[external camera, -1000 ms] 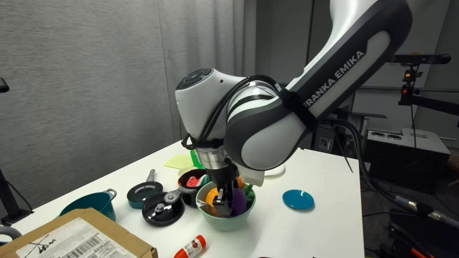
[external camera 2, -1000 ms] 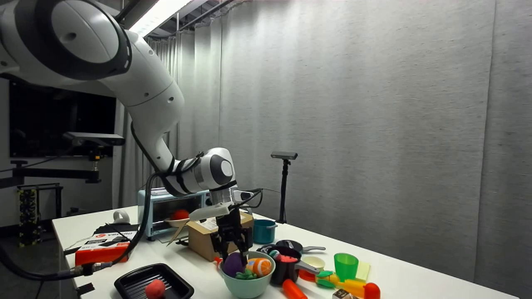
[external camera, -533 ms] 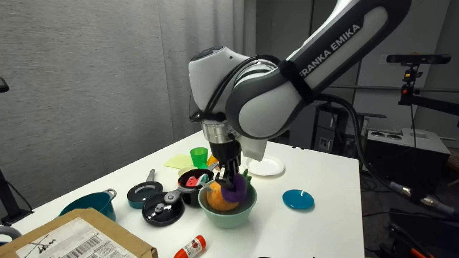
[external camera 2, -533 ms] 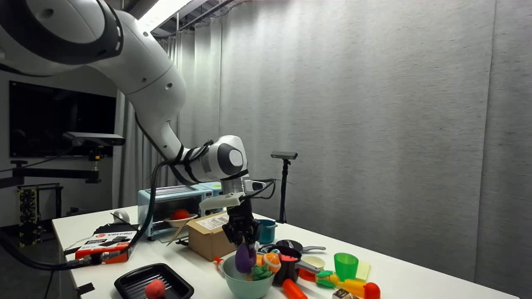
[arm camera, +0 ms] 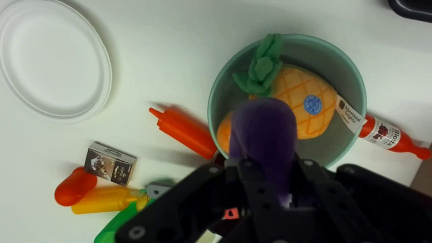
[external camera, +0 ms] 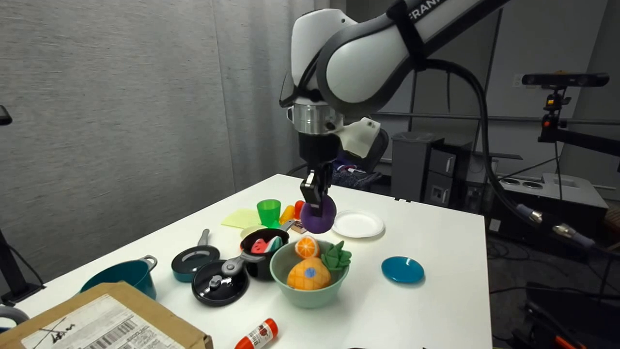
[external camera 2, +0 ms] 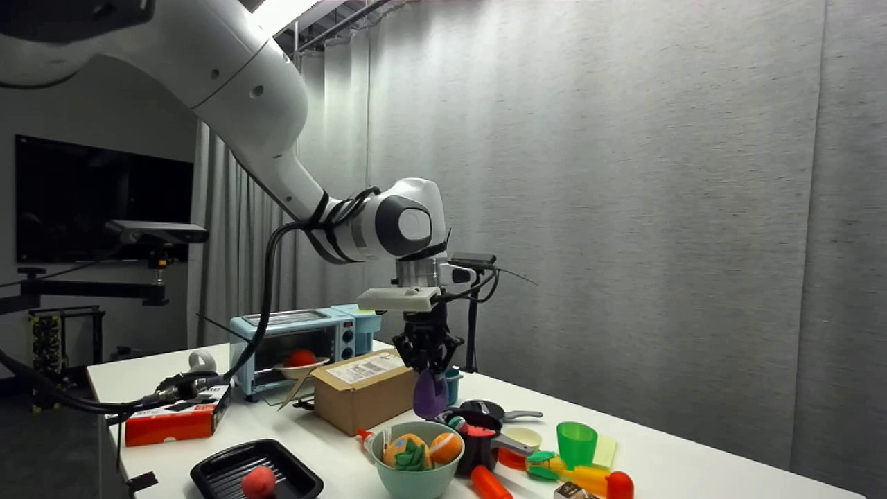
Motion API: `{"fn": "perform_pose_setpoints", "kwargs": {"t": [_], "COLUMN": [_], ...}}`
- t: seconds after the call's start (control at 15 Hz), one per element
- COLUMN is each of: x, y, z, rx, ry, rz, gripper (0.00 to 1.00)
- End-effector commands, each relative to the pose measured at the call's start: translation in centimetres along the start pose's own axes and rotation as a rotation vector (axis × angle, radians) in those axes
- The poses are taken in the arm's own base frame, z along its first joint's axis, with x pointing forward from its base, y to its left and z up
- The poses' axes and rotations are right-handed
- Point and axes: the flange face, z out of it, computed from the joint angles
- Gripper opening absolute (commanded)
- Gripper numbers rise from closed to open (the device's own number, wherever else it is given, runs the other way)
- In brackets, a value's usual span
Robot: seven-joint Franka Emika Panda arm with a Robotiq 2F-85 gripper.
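In the pincer (arm camera: 276, 164), drawn together and pinching, holds a purple toy (external camera 2: 430, 400) by its upper part. Shows it up in the air in both exterior views, clear of the desk (external camera: 436, 315) and higher than a pale green bowl (external camera: 310, 298); cannot tell whether directly over it. In that bowl, has a pineapple (external camera: 309, 274) with green leaves (external camera: 335, 256) and an orange (external camera: 307, 247). Just beside the bowl, has a black pot (external camera 2: 475, 457) with a piece of watermelon (external camera: 260, 245) inside, then a black lid (external camera: 232, 293), a frying pan (external camera: 194, 259) and a blue-green pot (external camera: 140, 282). In the wrist view, shows a red bottle (arm camera: 187, 133) near the bowl and, farther off, a small carton (arm camera: 109, 164) close to a yellow bottle (arm camera: 103, 199). In an exterior view, has a white plate (external camera: 358, 224), a round blue dish (external camera: 403, 270) and a green cup (external camera: 269, 213) apart from the bowl. Farther out, shows a cardboard box (external camera 2: 364, 400), a toaster oven (external camera 2: 346, 343) and a black tray (external camera 2: 249, 454) with a round red thing (external camera 2: 259, 482) in it.
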Motion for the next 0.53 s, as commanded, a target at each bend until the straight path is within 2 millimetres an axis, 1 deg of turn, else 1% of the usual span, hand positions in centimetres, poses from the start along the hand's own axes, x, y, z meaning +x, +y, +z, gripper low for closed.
{"fn": "perform_pose_setpoints", "kwargs": {"t": [0.0, 0.2, 0.47], "x": [-1.5, -2.9, -4.7], "y": [2.3, 6.0, 11.3], "z": [-1.1, -0.8, -0.3], "rx": [0.106, 0.067, -0.009], "ry": [-0.001, -0.048, -0.035], "rz": [0.022, 0.201, 0.436], "gripper": [0.05, 0.05, 0.05]}}
